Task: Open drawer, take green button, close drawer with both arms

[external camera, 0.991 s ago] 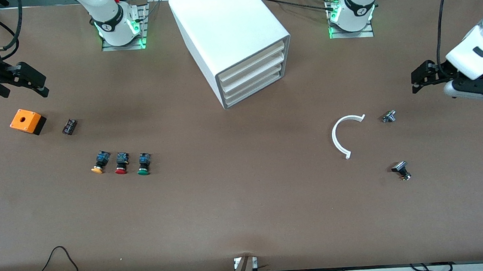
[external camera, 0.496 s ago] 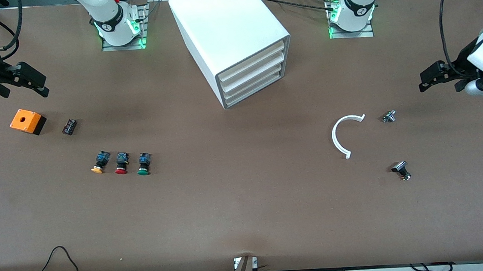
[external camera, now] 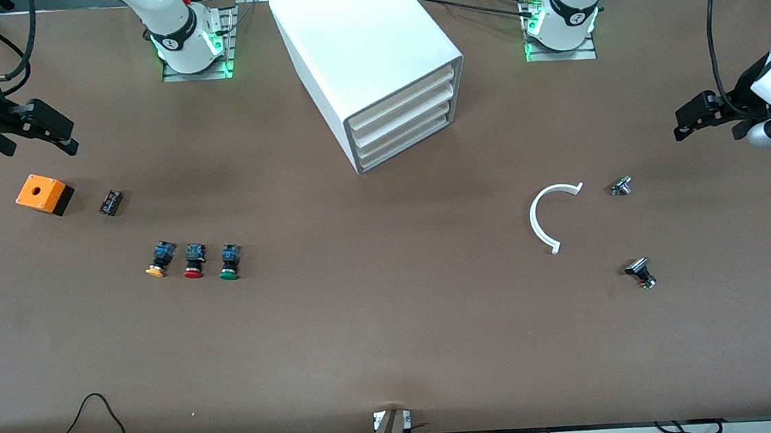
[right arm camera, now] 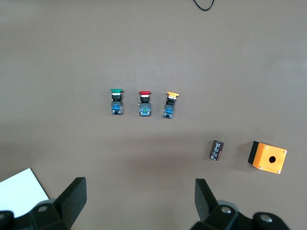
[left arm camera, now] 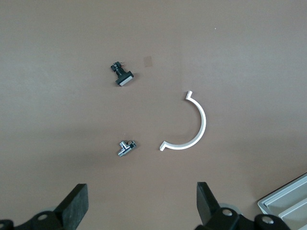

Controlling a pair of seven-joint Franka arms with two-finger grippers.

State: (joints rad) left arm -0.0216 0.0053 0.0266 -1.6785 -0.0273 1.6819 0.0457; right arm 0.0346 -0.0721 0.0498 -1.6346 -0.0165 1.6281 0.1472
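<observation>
Front view: the white cabinet point(external camera: 373, 59) stands between the two arm bases, its four drawers all shut; the drawer point(external camera: 399, 107) is flush with the others. The green button point(external camera: 229, 262) lies on the bare table point(external camera: 380, 327), nearer the camera than the cabinet and toward the right arm's end, beside a red button point(external camera: 192, 260) and an orange-capped button point(external camera: 160, 259). An orange box point(external camera: 44, 194) and a small black capacitor point(external camera: 110, 202) lie farther from the camera than that row. The right gripper point(external camera: 48, 129) hangs over the table near the orange box. The left gripper point(external camera: 694, 120) hovers at the left arm's end, over the table near a white curved piece point(external camera: 545, 216), a small metal part point(external camera: 621, 186) and a black part point(external camera: 640, 271).

Left wrist view: the left gripper's fingers point(left arm camera: 76, 206) are spread wide, holding nothing, above the metal part point(left arm camera: 125, 147), curved piece point(left arm camera: 192, 127) and black part point(left arm camera: 122, 76).

Right wrist view: the right gripper's fingers point(right arm camera: 74, 196) are likewise wide and empty, above the table near the orange box.
</observation>
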